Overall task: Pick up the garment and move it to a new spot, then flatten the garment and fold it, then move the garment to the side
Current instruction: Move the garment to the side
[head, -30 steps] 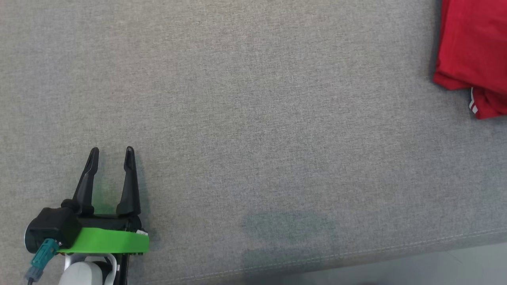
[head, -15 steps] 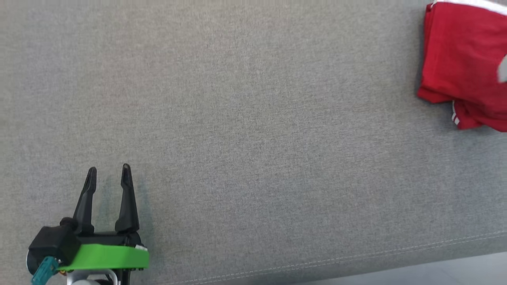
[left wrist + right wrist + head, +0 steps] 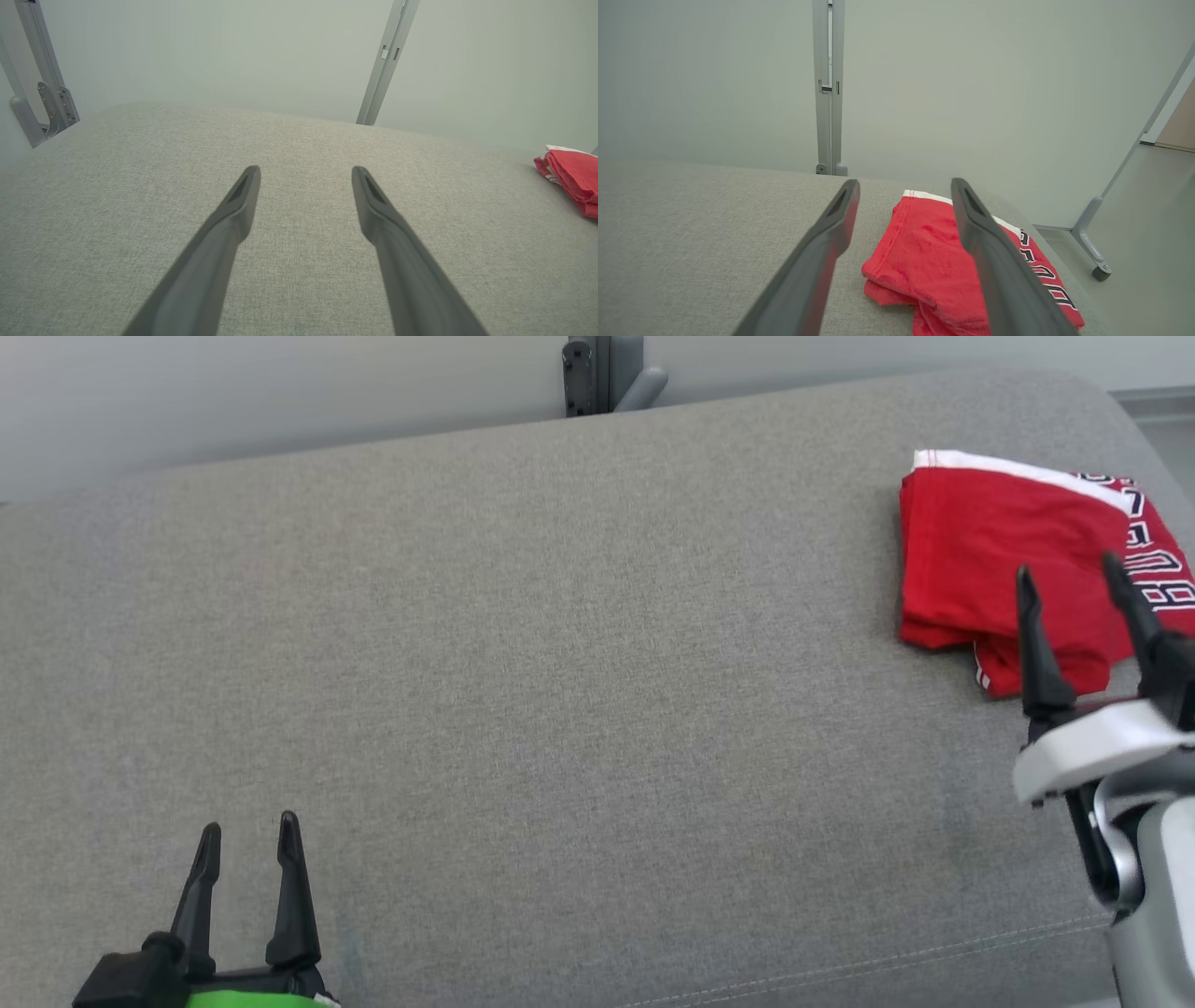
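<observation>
Head view: folded red garment (image 3: 990,541) just ahead of spread right fingers (image 3: 1034,649).

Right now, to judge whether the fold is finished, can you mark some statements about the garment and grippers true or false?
1. The garment lies folded near the right end of the grey surface. True.
2. The right gripper is shut on the garment. False: its jaws are open and grip nothing.
3. The left gripper is open and empty. True.
4. The garment is blue. False: it is red with a white band and lettering.
5. The left gripper is next to the garment. False: it is far from it, at the head view's lower left.
</observation>
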